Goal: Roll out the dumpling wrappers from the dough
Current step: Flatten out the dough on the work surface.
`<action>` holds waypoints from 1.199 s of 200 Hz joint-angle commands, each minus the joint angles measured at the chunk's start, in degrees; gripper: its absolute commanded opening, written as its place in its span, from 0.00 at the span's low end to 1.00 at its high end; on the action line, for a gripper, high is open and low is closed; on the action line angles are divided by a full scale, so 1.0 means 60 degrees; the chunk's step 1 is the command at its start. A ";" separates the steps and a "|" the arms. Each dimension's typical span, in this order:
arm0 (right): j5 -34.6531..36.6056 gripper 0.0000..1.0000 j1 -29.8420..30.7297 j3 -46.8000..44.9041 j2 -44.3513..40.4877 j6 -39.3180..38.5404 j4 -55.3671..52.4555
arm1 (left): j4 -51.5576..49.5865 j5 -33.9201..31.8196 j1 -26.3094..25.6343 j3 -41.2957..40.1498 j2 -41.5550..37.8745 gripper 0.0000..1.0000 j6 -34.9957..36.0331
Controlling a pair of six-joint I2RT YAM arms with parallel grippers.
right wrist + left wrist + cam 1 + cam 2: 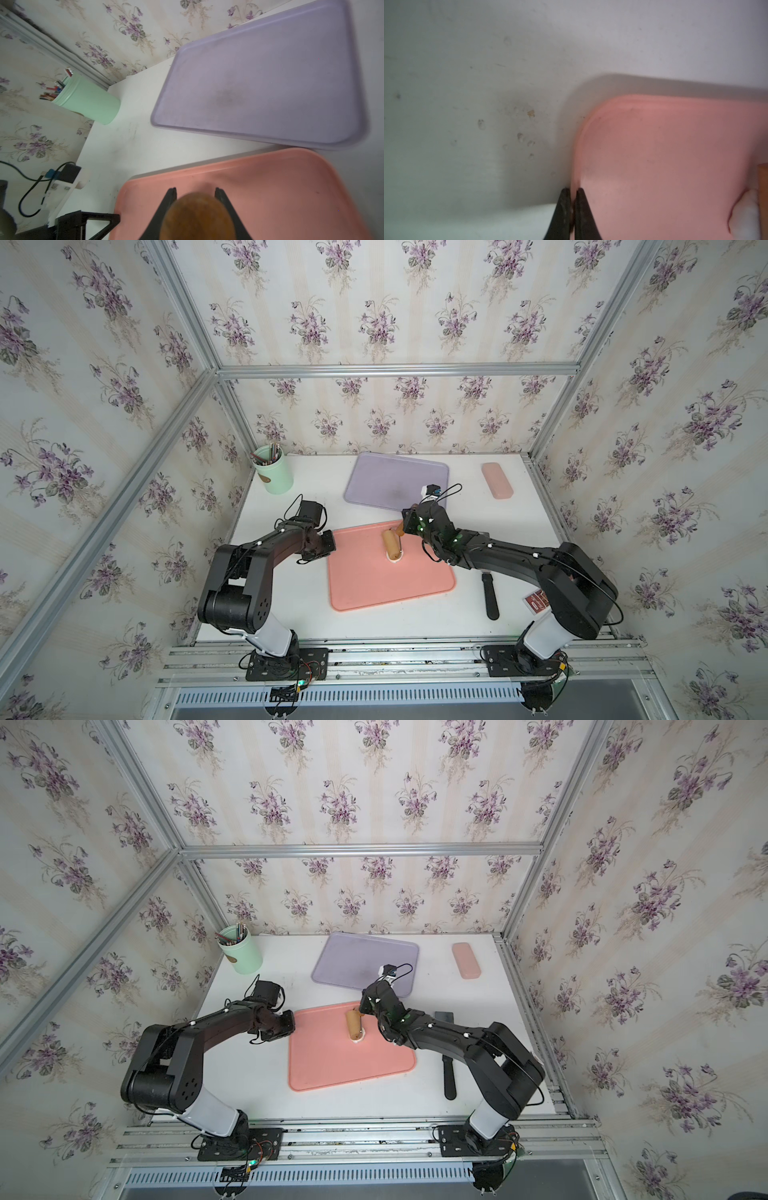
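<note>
Right gripper [195, 190] clamps the rolling pin [392, 544] handle; left gripper [572, 193] pinches the pink tray [374, 593] rim at 10 o'clock. Dough [394, 559] lies under the pin, just 12 o'clock of tray centre. Expect soft, sticky, tear-prone material; lift by the edge.

- The dough [393, 560] is a small white mass lying on the pink tray [374, 589], in its far half.
- Most of it is hidden beneath the near end of the wooden rolling pin [391, 544]; only a pale rim shows.
- In the left wrist view the dough [745, 214] is a soft, blurred white lump.
</note>
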 commanded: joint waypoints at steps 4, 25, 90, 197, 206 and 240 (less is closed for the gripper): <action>-0.0766 0.00 0.0260 -0.0050 0.0590 0.0032 -0.1156 | -0.0170 -0.0245 -0.0011 -0.0051 0.0164 0.00 -0.0261; -0.0421 0.00 -0.0302 -0.0568 -0.0068 0.0374 -0.1064 | -0.0203 -0.0285 -0.0011 -0.0030 0.0153 0.00 -0.0296; -0.1677 0.00 -0.2464 -0.2581 -0.1308 0.1260 -0.0322 | -0.0328 -0.0538 -0.0011 -0.0005 0.0073 0.00 -0.0305; -0.1633 0.00 -0.1556 -0.1988 -0.2534 0.0509 -0.0315 | -0.0409 -0.0577 -0.0011 0.0072 0.0098 0.00 -0.0129; -0.1803 0.00 -0.1427 -0.2028 -0.2168 0.0664 -0.0156 | -0.0395 -0.0596 -0.0011 0.0068 0.0091 0.00 -0.0114; -0.1258 0.00 -0.1121 -0.2123 -0.1449 0.0803 -0.0304 | -0.0389 -0.0490 -0.0011 0.0114 0.0169 0.00 -0.0139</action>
